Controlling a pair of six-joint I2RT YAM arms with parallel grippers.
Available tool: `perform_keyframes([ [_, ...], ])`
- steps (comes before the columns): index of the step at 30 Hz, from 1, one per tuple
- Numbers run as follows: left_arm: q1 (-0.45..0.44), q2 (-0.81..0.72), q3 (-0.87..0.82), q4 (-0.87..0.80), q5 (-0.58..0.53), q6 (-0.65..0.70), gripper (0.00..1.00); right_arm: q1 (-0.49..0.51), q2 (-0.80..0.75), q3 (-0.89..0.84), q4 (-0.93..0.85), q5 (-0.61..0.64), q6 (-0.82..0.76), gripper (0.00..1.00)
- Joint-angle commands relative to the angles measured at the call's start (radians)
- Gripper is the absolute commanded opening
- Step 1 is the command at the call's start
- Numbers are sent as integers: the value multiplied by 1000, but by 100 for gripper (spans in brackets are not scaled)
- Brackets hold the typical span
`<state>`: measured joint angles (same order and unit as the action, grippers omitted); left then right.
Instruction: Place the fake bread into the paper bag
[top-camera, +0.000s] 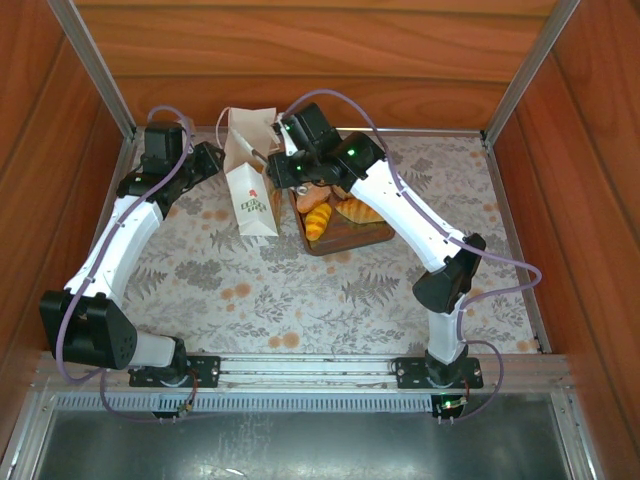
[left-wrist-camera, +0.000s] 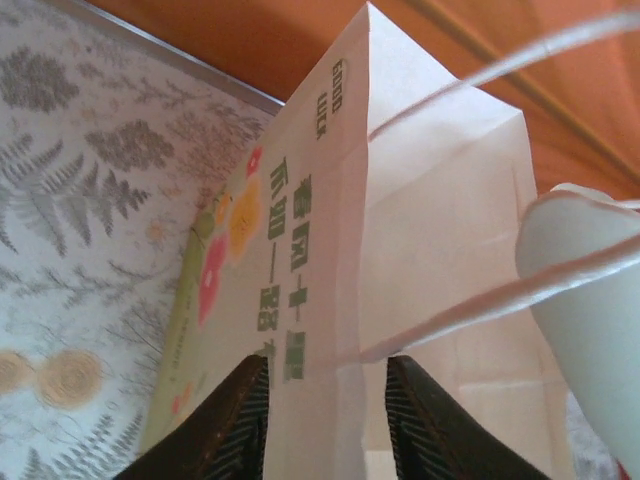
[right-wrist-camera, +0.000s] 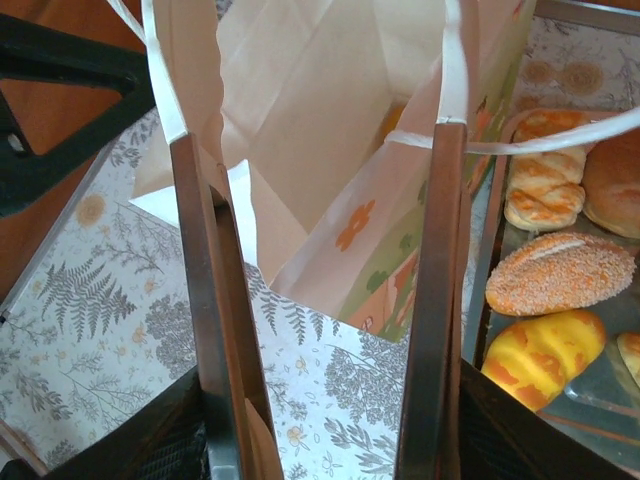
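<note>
R gripper (right-wrist-camera: 318, 135) prob. astride paper bag (right-wrist-camera: 350, 230); bread (right-wrist-camera: 560, 272) right.

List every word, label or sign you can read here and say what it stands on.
"Good Luck": small green print near the top edge of the paper bag, left wrist view.
Larger green characters below it on the same face: too slanted to read.
The same bag's lettering in the top view: too small to read.
No other text.
</note>
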<state>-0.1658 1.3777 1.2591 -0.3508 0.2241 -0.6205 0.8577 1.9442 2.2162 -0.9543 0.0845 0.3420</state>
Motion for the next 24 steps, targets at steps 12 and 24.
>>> perform_keyframes([
  [12, 15, -121, -10, 19, 23, 47, 70, -67, -273, -4, 149, -163, -34, 56],
  [24, 22, -281, -177, 63, -123, 55, 80, -288, -614, -519, 39, -11, -99, 56],
])
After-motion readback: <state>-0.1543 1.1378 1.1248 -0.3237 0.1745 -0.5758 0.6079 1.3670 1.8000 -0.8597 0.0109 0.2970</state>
